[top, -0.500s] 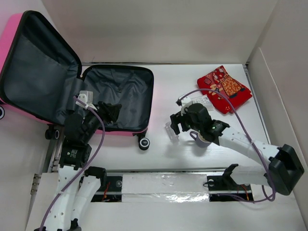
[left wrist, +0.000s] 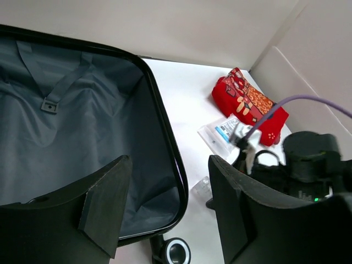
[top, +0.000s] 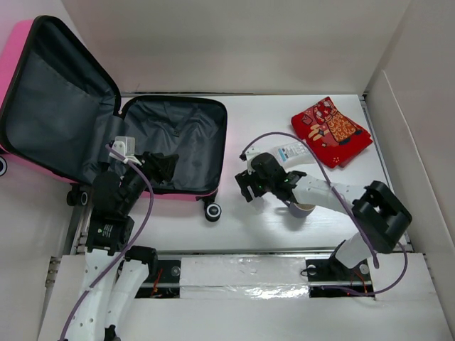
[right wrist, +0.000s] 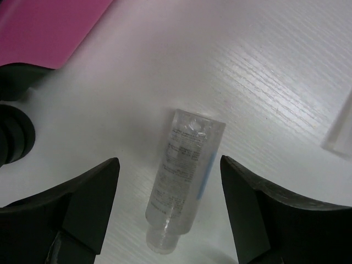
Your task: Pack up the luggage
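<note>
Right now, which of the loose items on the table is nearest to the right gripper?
The small clear bottle, lying on its side between the fingers of the open right gripper. The flat packet and the red pouch lie farther back.

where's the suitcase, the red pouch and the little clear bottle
suitcase [top: 186,128], top view, bare grey lining of the flat half
red pouch [top: 331,131], top view, middle of the cloth
clear bottle [right wrist: 182,168], right wrist view, its labelled body
</note>
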`<state>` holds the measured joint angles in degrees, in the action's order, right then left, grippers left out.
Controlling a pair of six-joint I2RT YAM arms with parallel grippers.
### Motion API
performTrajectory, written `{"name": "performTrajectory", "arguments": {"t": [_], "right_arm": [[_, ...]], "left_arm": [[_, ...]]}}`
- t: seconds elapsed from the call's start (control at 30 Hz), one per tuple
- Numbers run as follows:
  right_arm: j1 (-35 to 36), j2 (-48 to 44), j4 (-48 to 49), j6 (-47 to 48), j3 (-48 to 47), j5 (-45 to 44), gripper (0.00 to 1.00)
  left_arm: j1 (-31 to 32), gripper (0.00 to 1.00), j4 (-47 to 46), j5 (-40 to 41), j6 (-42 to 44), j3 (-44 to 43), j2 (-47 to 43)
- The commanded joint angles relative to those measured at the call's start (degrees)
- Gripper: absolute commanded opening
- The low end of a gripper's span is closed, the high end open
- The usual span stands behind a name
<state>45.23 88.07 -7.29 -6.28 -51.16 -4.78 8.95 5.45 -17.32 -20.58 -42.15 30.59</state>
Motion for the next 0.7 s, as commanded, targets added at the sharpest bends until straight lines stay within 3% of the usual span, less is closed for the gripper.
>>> {"name": "performTrajectory", "arguments": {"t": [0.0,0.17,0.23,0.27,0.37,0.53,0.67], "right_arm": [[1.0,3.15,1.31,-0.84,-2.28,-2.34,0.79],[1.0,8.68,1.4,-1.8,-3.86,-6.38,0.73],[1.0,9.83,1.58,-1.8,-4.74,-6.12,0.61],[1.0,10.19,1.58,-1.8,-5.0,-6.04,0.49],[1.0,8.18,0.44,-1.8,-5.79,-6.38,0.32],[1.0,-2.18,-1.15,-0.84,-9.74,-5.16,0.31],[2.05,-4.05,2.09,-0.84,-15.63,-0.86,0.31]], "left_arm": [[0.19,0.55,-2.03,-0.08,0.72,-1.09,-0.71],[0.19,0.56,-2.38,-0.78,0.8,-1.09,-1.41],[0.19,0.56,-2.29,-1.04,0.72,-1.0,-1.5],[0.19,0.56,-2.38,-1.4,0.72,-0.92,-1.85],[0.19,0.56,-2.55,-1.23,0.8,-1.0,-2.11],[0.19,0.56,-2.9,-2.28,0.63,-0.83,-2.29],[0.19,0.56,-2.73,-1.84,0.54,-0.92,-2.11]]}}
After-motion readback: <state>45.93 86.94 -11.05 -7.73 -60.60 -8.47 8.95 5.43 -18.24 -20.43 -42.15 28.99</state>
